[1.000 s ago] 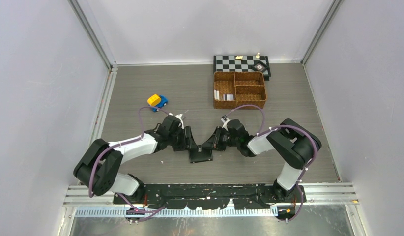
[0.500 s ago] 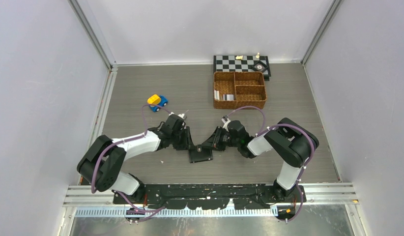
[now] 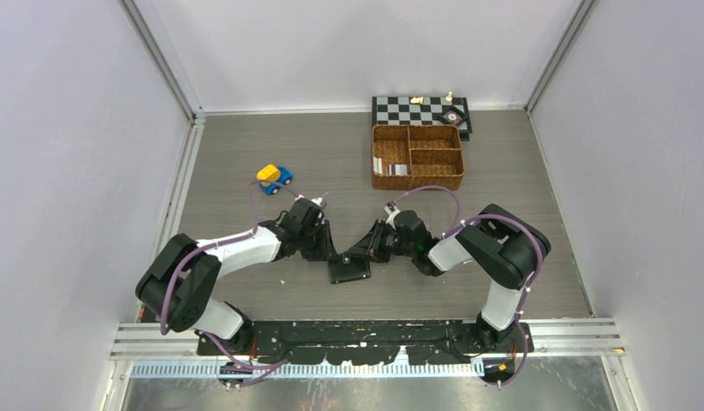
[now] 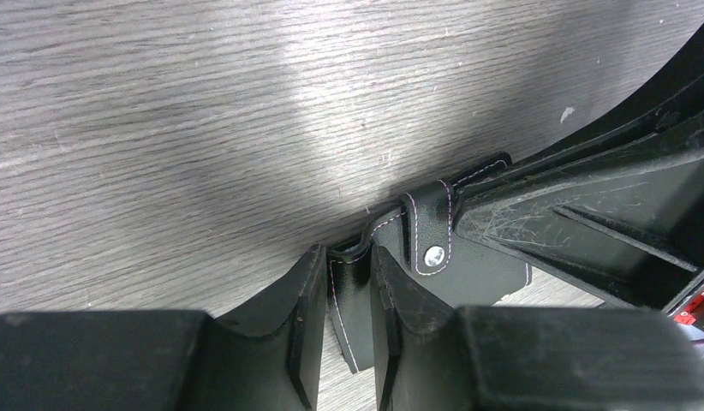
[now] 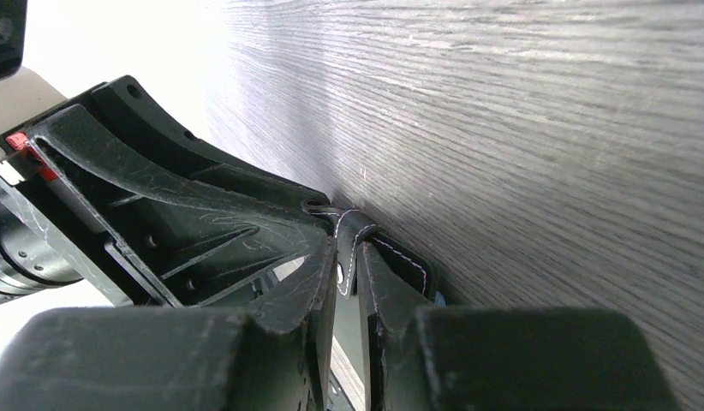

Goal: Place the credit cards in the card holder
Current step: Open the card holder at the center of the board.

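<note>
Step in hand: opening the card holder (image 3: 349,269), no card picked yet. In the top view it lies on the desk (image 3: 246,145) at lower centre of frame, w/ both arms meeting over it from left & right. The left hand (image 4: 344,276) is clenched on a leather edge of the holder: in the left wrist view the stitched edge sits btw. the two fingers at bottom centre, gap narrow. The right hand (image 5: 343,257) is part open at the holder, apparently at the snap tab (image 4: 430,224), which rises at centre-right of the left wrist view w/ its metal stud showing. The holder looks closed or barely parted; no clear sleeves visible. The credit cards (image 3: 390,165) are well apart from it, in the left compartment of the wicker basket (image 3: 434,180) at upper right of centre, white & grey, count can't be told. A chessboard (image 3: 408,110) lies just behind the basket, a toy car (image 3: 274,177) at centre-left; neither matters here. Next move prob. calls for the two hands to draw apart so the tab unsnaps & the fold spreads, then one hand to pin the holder flat & open while the other lets go & reaches up to the basket for a card. Risk: thin leather slipping from a pinch, or the whole holder lifting instead of opening.
</note>
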